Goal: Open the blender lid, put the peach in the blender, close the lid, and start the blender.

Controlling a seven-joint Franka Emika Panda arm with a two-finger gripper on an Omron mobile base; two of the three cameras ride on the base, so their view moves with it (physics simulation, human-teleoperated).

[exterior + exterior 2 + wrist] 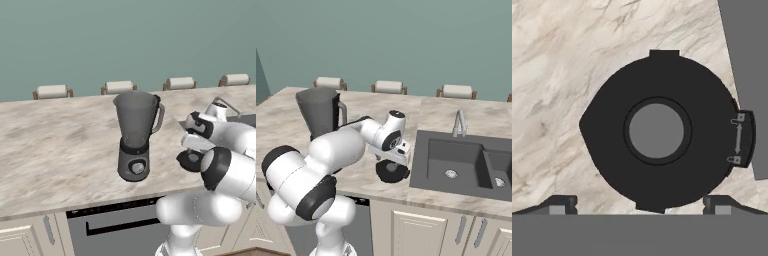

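The bench (60, 145) carries the blender (135, 135), its jar open. The lid (662, 132) lies flat beside the sink (461, 160), under the released claw (639, 205). Best to lift straight up, clear of the lid.

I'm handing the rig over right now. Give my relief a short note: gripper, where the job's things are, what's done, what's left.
Gripper: open, empty, hanging above the blender lid, fingertips spread to either side of it.
Blender lid: off the jar, lying flat on the counter beside the sink.
Blender: upright on the counter, jar open at the top.
Peach: I cannot place it from these views; locate it first.
Done: lid off.
Left: put the peach in the jar, refit the lid, start the blender at its dial.
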